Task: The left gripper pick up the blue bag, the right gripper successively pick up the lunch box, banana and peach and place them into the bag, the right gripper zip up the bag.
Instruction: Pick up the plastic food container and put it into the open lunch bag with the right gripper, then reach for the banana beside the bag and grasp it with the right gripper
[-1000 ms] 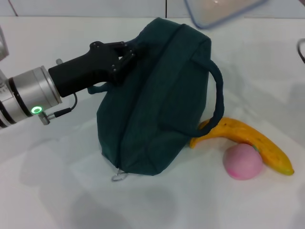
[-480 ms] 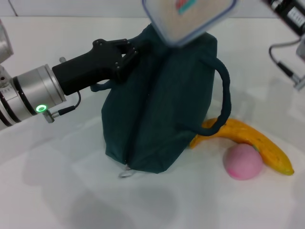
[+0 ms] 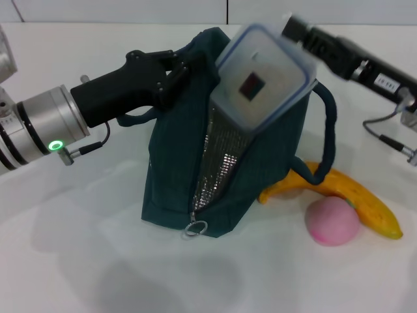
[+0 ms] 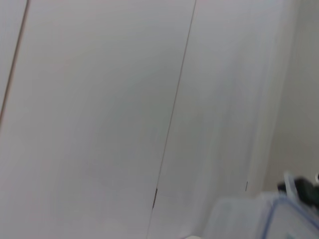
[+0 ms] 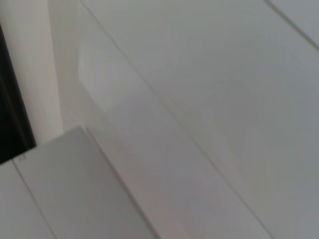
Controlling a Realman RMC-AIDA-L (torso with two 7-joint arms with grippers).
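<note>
In the head view the blue bag (image 3: 171, 179) stands upright on the white table, its zipper parted to show silver foil lining (image 3: 218, 153). My left gripper (image 3: 177, 69) is shut on the bag's upper left edge. The lunch box (image 3: 260, 79), clear with a blue rim and a small sticker, hangs tilted with its lower end at the bag's opening. My right gripper (image 3: 292, 29) holds its far end, fingers in plain view at the lid's edge. The banana (image 3: 348, 190) and the pink peach (image 3: 332, 220) lie on the table right of the bag. A corner of the lunch box (image 4: 279, 219) shows in the left wrist view.
A metal ring pull (image 3: 194, 229) rests on the table at the bag's front. One loop handle (image 3: 328, 140) hangs over the banana's left end. A grey cable (image 3: 391, 120) lies at the right edge. The right wrist view shows pale wall panels and a dark area at the left edge.
The lunch box came down from the top of the view to the bag's mouth. The right arm entered from the right. The bag opened, exposing the foil lining.
</note>
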